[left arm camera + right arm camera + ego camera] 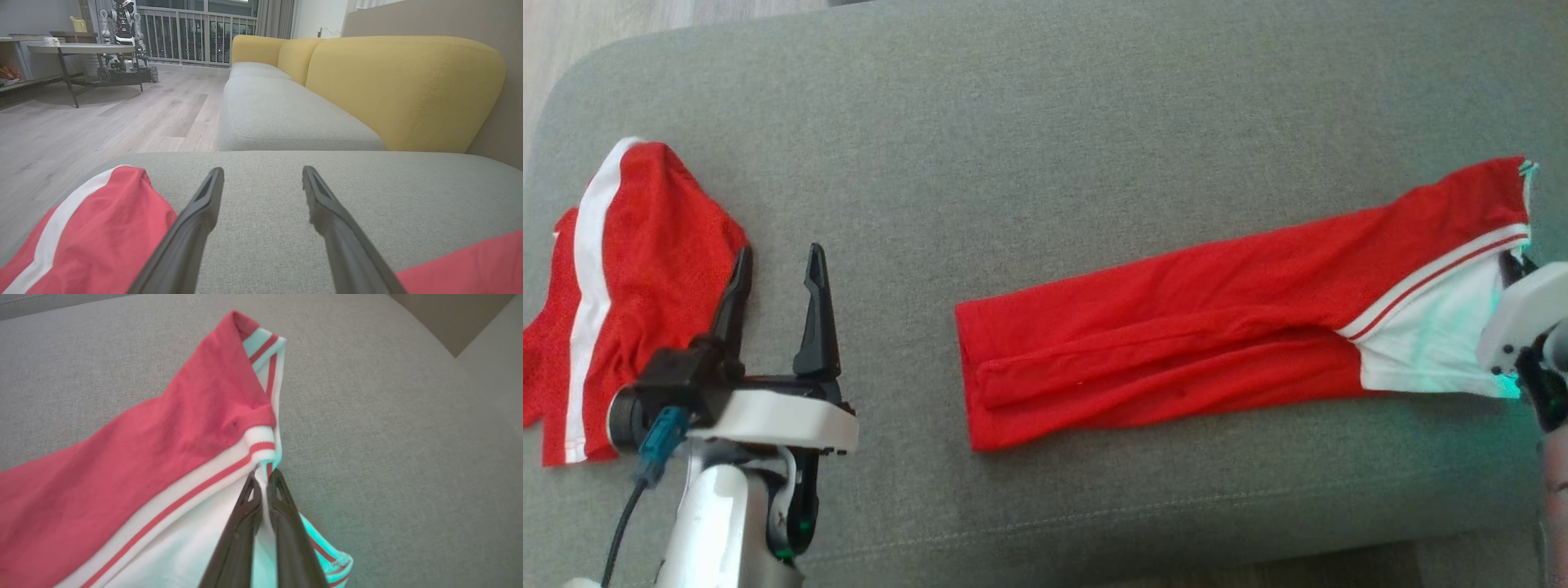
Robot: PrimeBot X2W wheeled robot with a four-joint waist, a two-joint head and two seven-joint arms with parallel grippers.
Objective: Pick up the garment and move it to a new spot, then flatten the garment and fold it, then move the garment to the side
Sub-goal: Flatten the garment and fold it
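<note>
Jaws of the right arm (1523, 314) are closed tight, pinching the striped ribbed trim (255, 451) at the white end of the red-and-white garment (1176, 327). Jaws of the left arm (735, 425) stand wide open with nothing between them, hovering over the grey seat cushion (1045, 106).

The garment lies on that cushion as a long, narrow band, doubled lengthwise, with its red end towards the middle and its white end under the right arm. Judging by that, the flattening and a first fold look done. A shorter fold and the move to the side appear to be left (the pinch could be the start of either one).

A second red piece with a white stripe (637, 286) lies crumpled just beside the left arm's fingers (196, 220), cut off by the picture's edge. I cannot tell what kind of clothing it is. The right arm is mostly out of frame in the head view. A green glow tints the white cloth there, and how many layers are pinched is hidden.
</note>
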